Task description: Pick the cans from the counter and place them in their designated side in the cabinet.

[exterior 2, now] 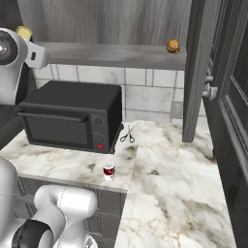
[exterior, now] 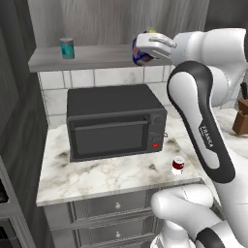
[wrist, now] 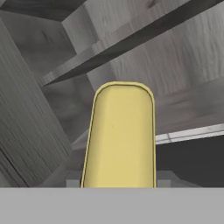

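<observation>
Arm [exterior: 203, 116] raised, jaws clamped shut

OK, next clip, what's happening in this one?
The arm's gripper is shut on the yellow-topped blue can, holding it up at the cabinet shelf above the microwave. The red and white can stands near the front edge of the marble counter, not yet picked. A teal can stands at the shelf's left end and a brown-orange food item sits towards its right end.

Marble counter [exterior: 97, 177] bears microwave [exterior: 114, 121], red can [exterior: 178, 165], scissors [exterior 2: 128, 134]; shelf [exterior: 92, 58] bears teal can [exterior: 67, 48].
</observation>
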